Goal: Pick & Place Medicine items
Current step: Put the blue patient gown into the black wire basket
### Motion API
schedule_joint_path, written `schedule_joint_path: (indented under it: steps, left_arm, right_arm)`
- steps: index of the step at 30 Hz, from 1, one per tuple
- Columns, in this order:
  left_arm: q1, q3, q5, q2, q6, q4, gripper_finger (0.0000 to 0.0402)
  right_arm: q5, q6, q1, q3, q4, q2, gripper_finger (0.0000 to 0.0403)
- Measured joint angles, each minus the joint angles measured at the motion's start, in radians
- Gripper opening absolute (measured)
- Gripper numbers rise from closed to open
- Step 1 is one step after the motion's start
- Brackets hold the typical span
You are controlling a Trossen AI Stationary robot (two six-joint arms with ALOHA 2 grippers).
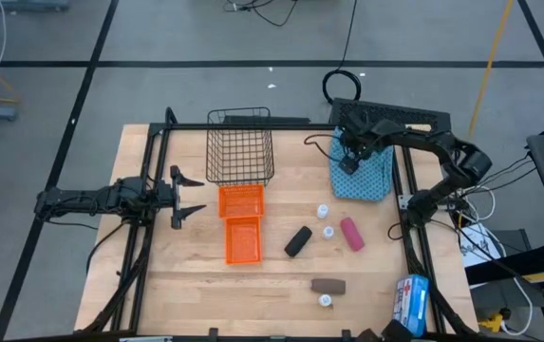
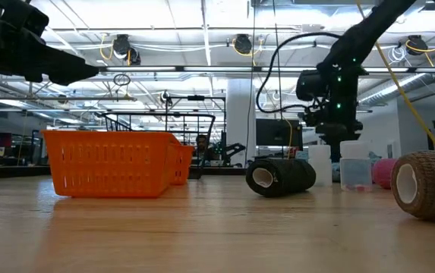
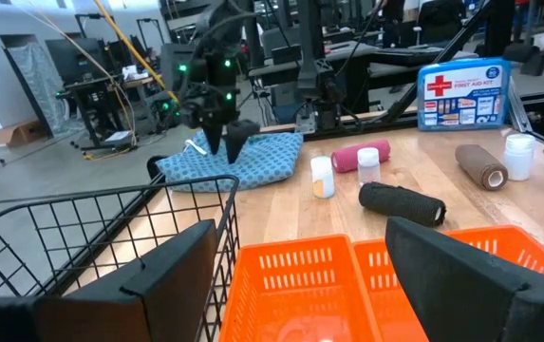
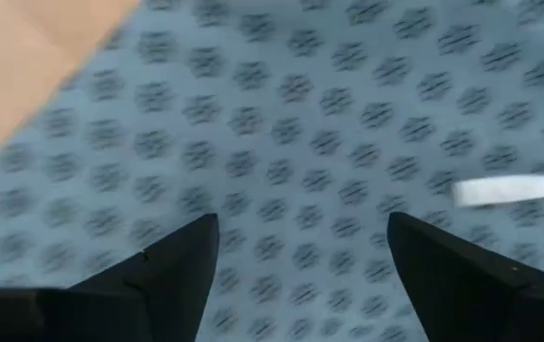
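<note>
The blue patterned cloth pouch (image 1: 374,180) lies flat by the table's far right corner. My right gripper (image 1: 351,161) is over its left part, pointing down, fingers open; its wrist view fills with pouch cloth (image 4: 328,114) and a white tag (image 4: 514,190). Two white vials (image 1: 322,211) (image 1: 328,231), a black oblong (image 1: 298,240) and a pink oblong (image 1: 351,234) lie mid-table. A brown bar (image 1: 328,285) and a third vial (image 1: 326,300) lie nearer the front. My left gripper (image 1: 188,197) waits open at the table's left. My right gripper (image 4: 302,220) comes at the pouch from above with its fingers (image 3: 236,150) spread over the cloth (image 3: 253,157). Whether the fingertips touch the cloth I cannot tell.
A wire basket (image 1: 240,142) stands at the far middle, with two orange baskets (image 1: 242,201) (image 1: 244,239) in front of it toward the near edge. A blue-and-white first aid packet (image 1: 411,299) sits at the near right corner. Bare wood (image 1: 186,275) lies at the near left.
</note>
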Motion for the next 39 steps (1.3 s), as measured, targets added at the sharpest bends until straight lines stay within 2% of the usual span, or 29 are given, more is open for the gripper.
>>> schedule_joint_path:
  steps: [4,9,19,23,26,30,34,39]
  left_arm:
    - [0.000,0.000,0.000,0.000,0.000,0.000,0.0310]
    - [0.000,0.000,0.000,0.000,0.000,0.000,0.0310]
    - [0.000,0.000,0.000,0.000,0.000,0.000,0.0310]
    - [0.000,0.000,0.000,0.000,0.000,0.000,0.0310]
    - [0.000,0.000,0.000,0.000,0.000,0.000,0.0310]
    - [0.000,0.000,0.000,0.000,0.000,0.000,0.0310]
    - [0.000,0.000,0.000,0.000,0.000,0.000,0.0310]
    - [0.000,0.000,0.000,0.000,0.000,0.000,0.0310]
  right_arm:
    - [0.069,0.002,0.004,-0.033,0.035,0.000,0.0298]
    - [-0.011,0.028,0.003,-0.033,-0.031,0.000,0.0298]
    - [-0.010,0.033,0.017,0.003,-0.112,-0.012,0.0298]
    - [0.007,0.104,0.033,0.073,-0.188,-0.040,0.0298]
    - [0.011,0.185,0.055,0.074,-0.189,-0.070,0.0298]
    - [0.010,0.246,0.084,0.018,-0.167,-0.070,0.0298]
    - [-0.038,0.314,0.095,-0.091,-0.039,-0.043,0.0298]
    - [-0.038,0.333,0.095,-0.189,0.059,0.005,0.0297]
